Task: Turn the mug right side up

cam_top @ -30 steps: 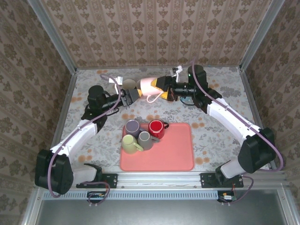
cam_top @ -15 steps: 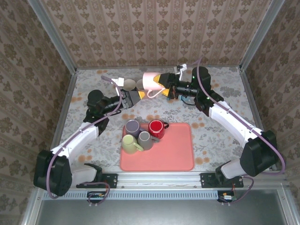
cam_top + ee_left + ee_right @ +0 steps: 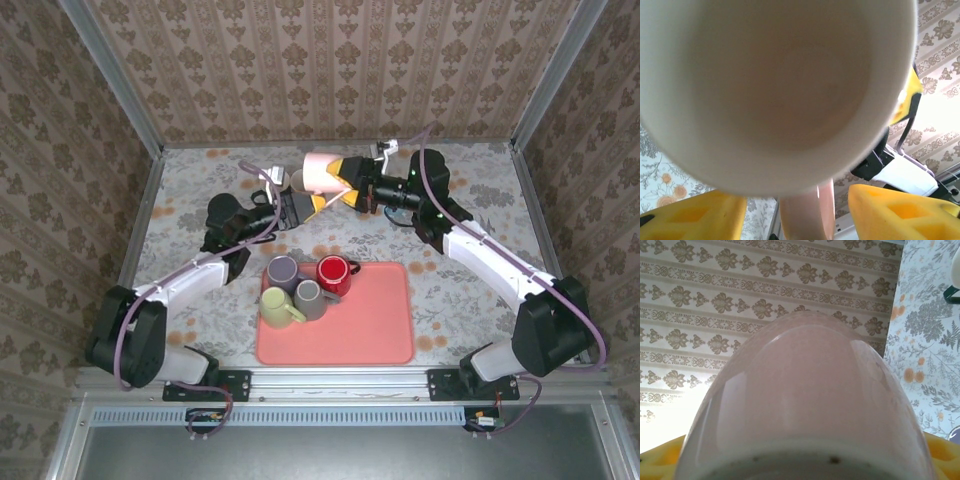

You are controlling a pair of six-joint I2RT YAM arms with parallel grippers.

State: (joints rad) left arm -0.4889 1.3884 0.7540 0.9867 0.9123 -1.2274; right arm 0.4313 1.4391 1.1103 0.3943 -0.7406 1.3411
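The right tool is pinching the pink mug at its base end. It holds the mug on its side above the bench, at 12 o'clock from the tray. The left tool is spread at the mug's mouth.

There are two tools, one tray and one held mug. Four more mugs stand in the tray's 10 o'clock corner: purple, red, green and grey.

The left wrist view looks into the mug's hollow. Its handle sits at 6 o'clock between the left fingers, touching neither. The right wrist view has the rounded base instead, with the right fingers at the lower corners.
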